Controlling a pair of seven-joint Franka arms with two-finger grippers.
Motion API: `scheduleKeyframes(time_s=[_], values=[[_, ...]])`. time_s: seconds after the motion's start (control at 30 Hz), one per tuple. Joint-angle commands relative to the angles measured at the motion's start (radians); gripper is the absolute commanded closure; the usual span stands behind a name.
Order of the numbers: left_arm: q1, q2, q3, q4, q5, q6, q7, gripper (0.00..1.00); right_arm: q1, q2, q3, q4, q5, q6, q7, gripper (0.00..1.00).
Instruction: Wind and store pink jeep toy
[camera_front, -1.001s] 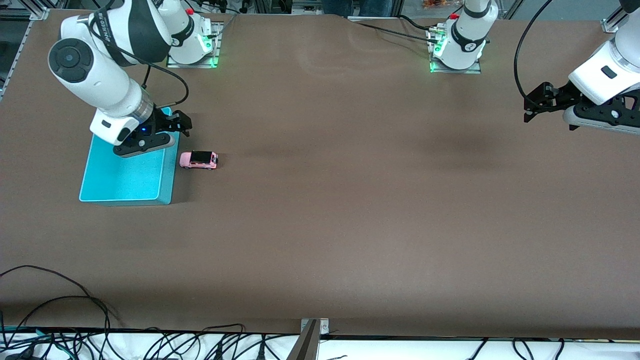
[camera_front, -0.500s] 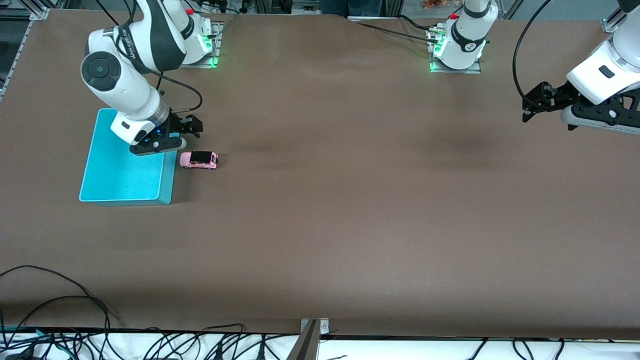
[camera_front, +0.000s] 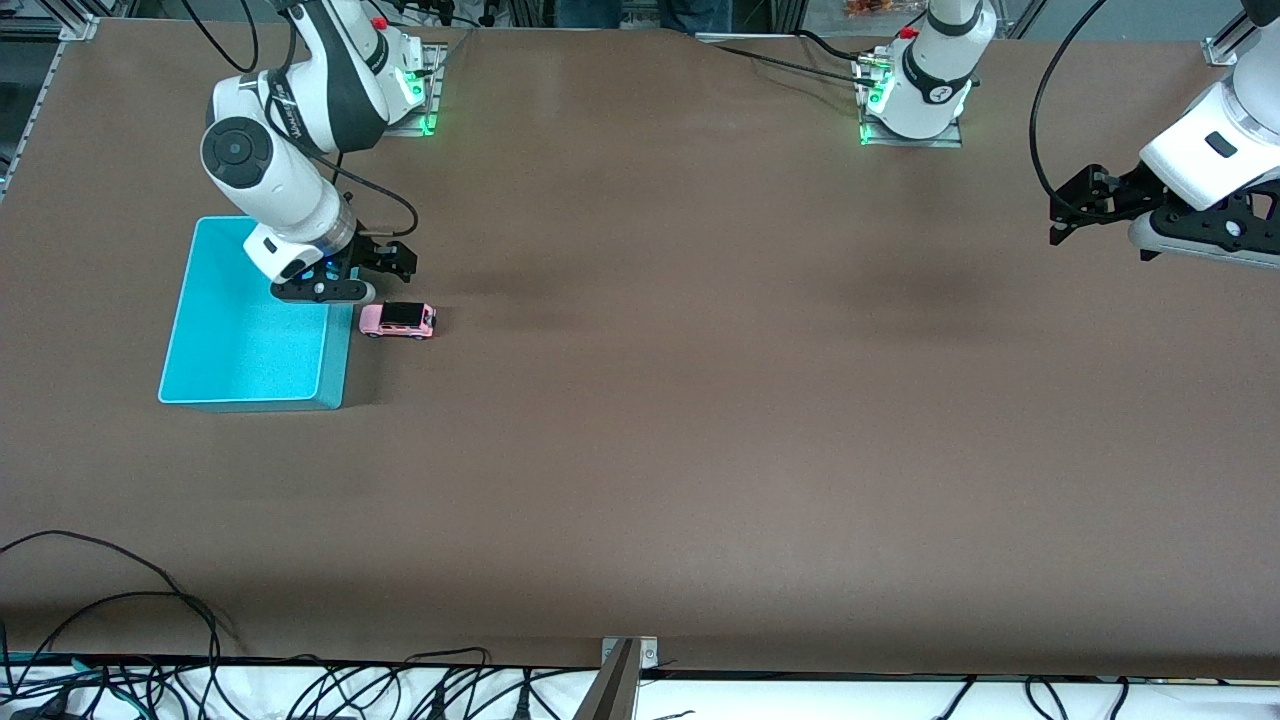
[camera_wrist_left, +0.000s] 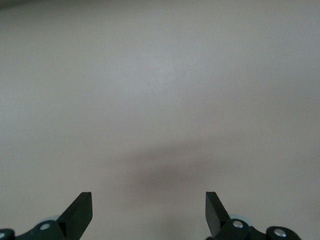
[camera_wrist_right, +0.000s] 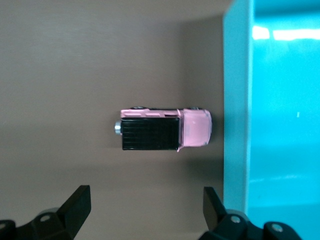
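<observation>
The pink jeep toy (camera_front: 397, 320) stands on its wheels on the brown table, right beside the turquoise bin (camera_front: 203, 302), on the bin's side toward the left arm's end. In the right wrist view the jeep (camera_wrist_right: 165, 129) shows its black roof, a small gap from the bin's wall (camera_wrist_right: 235, 100). My right gripper (camera_front: 398, 262) is open and empty, in the air over the table by the bin's corner, close to the jeep; its jaws (camera_wrist_right: 147, 202) stand wide apart. My left gripper (camera_front: 1065, 215) is open and empty over bare table (camera_wrist_left: 148, 207) at the left arm's end, where it waits.
The bin's inside shows nothing in it. The two arm bases (camera_front: 910, 100) stand along the table's edge farthest from the front camera. Cables (camera_front: 120, 640) lie along the edge nearest to that camera. The wide middle of the table is bare brown surface.
My right gripper has moved from over the bin toward the left arm's end and now hangs close to the jeep. The jeep and the left arm have not moved.
</observation>
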Motion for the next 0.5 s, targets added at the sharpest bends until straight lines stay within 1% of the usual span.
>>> scheduleKeyframes(time_s=[0.0,0.23,0.37,0.47], values=[[-0.007,0.011,0.000,0.032,0.005,-0.026,-0.015,0.00,0.001,0.020,0.003,-0.016,0.019,0.046,0.155,0.00],[-0.007,0.011,0.000,0.032,0.005,-0.026,-0.015,0.00,0.001,0.052,0.003,-0.021,0.019,0.066,0.322,0.00],[-0.007,0.011,0.000,0.032,0.005,-0.026,-0.016,0.00,0.001,0.075,0.003,-0.021,0.019,0.124,0.506,0.00],[-0.007,0.011,0.000,0.032,0.005,-0.026,-0.016,0.00,0.001,0.088,0.003,-0.021,0.019,0.160,0.604,0.00]])
